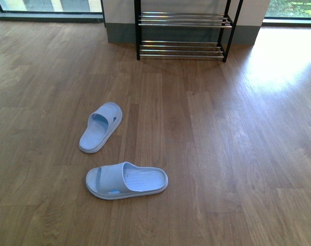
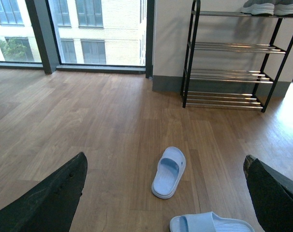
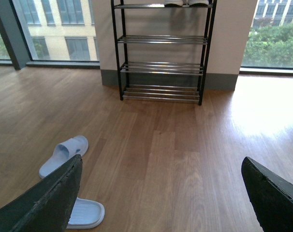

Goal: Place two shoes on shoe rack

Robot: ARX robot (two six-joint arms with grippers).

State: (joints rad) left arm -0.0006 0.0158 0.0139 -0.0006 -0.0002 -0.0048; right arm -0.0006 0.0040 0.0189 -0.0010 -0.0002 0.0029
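Note:
The two shoes (image 2: 270,7) sit side by side on the top tier of the shoe rack (image 2: 224,47), grey with white soles, cut off by the frame edge. In the right wrist view only their white soles (image 3: 186,2) show on the rack's (image 3: 161,39) top tier. The front view shows just the two lowest tiers of the rack (image 1: 181,21), against the far wall. My left gripper (image 2: 166,193) is open over bare floor, far from the rack. My right gripper (image 3: 161,193) is also open, with nothing between its fingers. Neither arm appears in the front view.
Two pale blue slide sandals lie on the wooden floor: one (image 1: 100,126) pointing away from me, the other (image 1: 127,179) lying crosswise nearer to me. Large windows (image 2: 103,29) flank the wall behind the rack. A sunlit patch (image 1: 278,56) covers the floor at the right.

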